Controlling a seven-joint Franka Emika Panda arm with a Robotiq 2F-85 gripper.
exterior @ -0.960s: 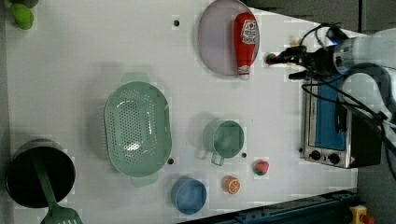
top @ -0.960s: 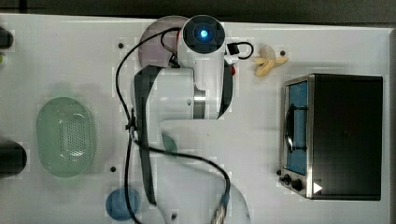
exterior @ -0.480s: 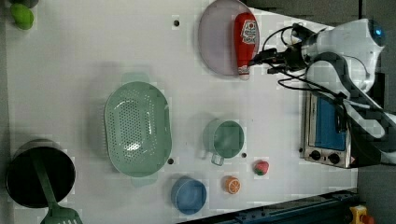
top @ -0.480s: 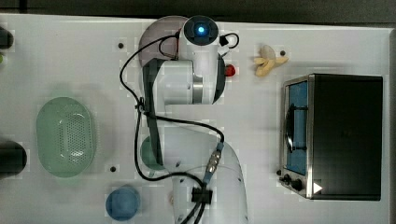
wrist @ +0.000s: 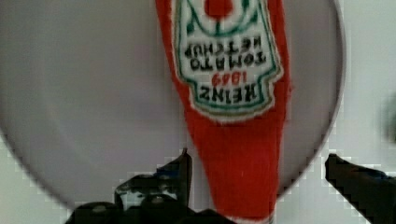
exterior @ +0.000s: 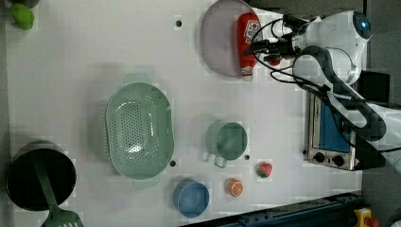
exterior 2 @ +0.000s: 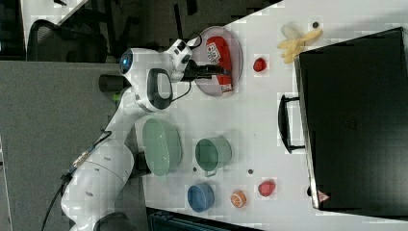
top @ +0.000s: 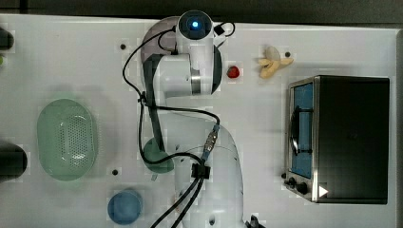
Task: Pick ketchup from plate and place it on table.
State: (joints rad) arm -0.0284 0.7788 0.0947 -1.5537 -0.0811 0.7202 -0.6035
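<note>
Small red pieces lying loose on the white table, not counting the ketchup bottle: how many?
2. One small red piece sits between the mauve plate and the banana; another lies beside the orange slice. The arm may hide others.

White rounded arm (top: 190,80) with dark grey joint bands, looping black cables and a blue light

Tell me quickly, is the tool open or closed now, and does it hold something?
Tool: open, holding nothing; its fingers straddle the red plastic ketchup bottle.
</note>
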